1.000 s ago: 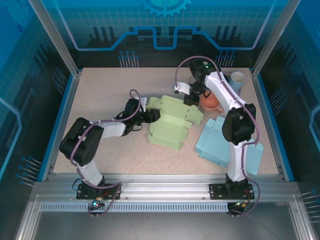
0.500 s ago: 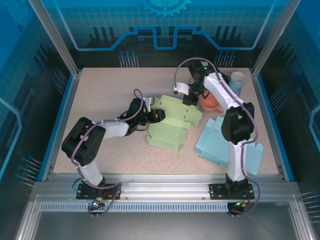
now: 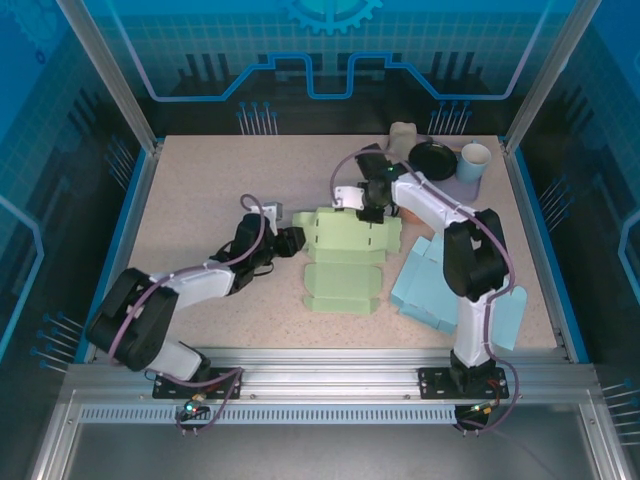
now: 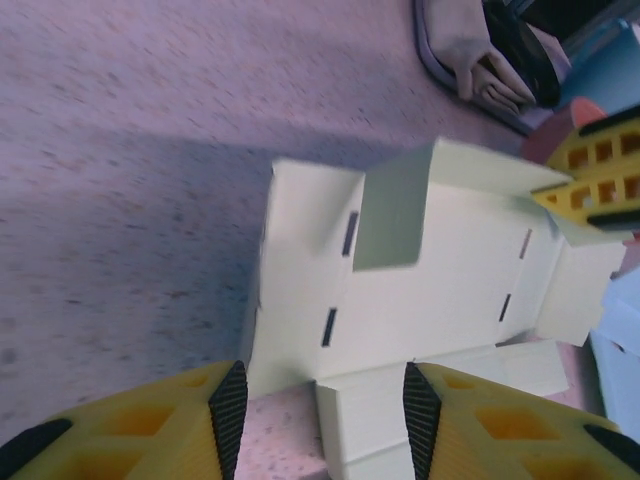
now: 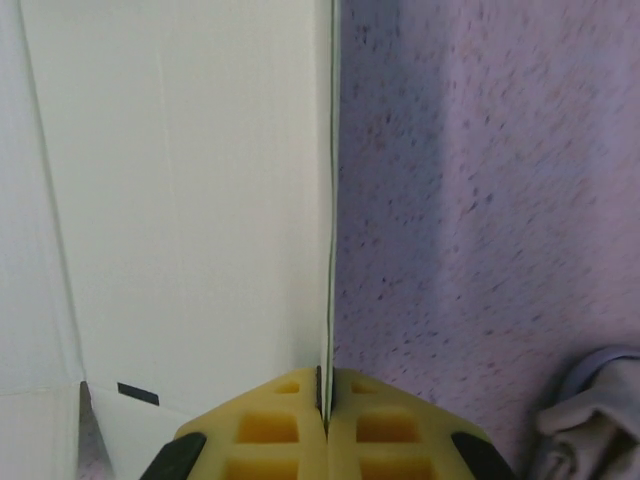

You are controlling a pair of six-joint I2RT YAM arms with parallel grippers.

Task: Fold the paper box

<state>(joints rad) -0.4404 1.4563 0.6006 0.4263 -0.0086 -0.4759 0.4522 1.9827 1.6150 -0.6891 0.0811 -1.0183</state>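
The pale green paper box (image 3: 345, 258) lies spread out and mostly flat in the middle of the table. In the left wrist view the paper box (image 4: 430, 270) has one flap raised, and a low flap edge lies between my left fingers without touching the pads. My left gripper (image 3: 293, 240) (image 4: 320, 385) is open at the box's left edge. My right gripper (image 3: 372, 208) (image 5: 326, 385) is shut on the box's thin far flap (image 5: 190, 180), which stands on edge between its jaws. The right gripper's yellow fingers (image 4: 590, 170) show at the box's far side.
A light blue flat box (image 3: 440, 285) lies right of the green one. A red bowl (image 3: 418, 212), a black plate (image 3: 433, 158), a light blue cup (image 3: 475, 160) and a beige glove (image 3: 402, 135) (image 4: 480, 60) sit at the back right.
The left gripper has backed off to the left from the box and its jaws have narrowed. The right gripper came nearer and leftward with the far flap, and the box now lies flatter.
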